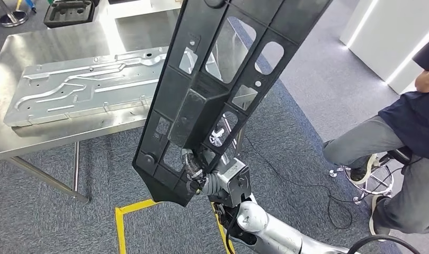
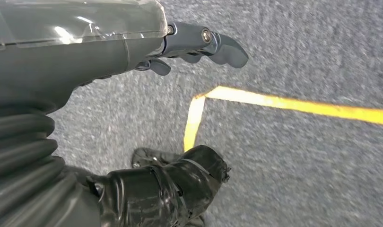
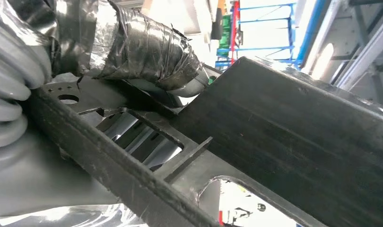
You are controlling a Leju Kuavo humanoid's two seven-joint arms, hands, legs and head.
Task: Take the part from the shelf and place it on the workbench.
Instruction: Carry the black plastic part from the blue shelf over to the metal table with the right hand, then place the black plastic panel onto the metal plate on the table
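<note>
One black part [image 1: 223,90], a long flat plastic frame pierced with many cut-outs, is held up in the air at a slant, its lower end in the right hand [image 1: 194,177] and its upper end running out past the top of the head view. The right hand's fingers are clenched on the frame's lower section, a taped finger [image 3: 147,52] pressing on its ribbed face in the right wrist view. Beyond the fingers and to their left stands one steel workbench [image 1: 53,45], and on it lies one grey stamped metal panel [image 1: 90,87], well apart from the held part. One black moulded tray [image 1: 69,11] sits at the bench's far edge. The left hand [image 2: 133,61] hangs over grey carpet, its fingers loosely spread and holding nothing, above one yellow tape line [image 2: 293,105]. One person [image 1: 408,137] sits on a stool to the right of the fingers.
</note>
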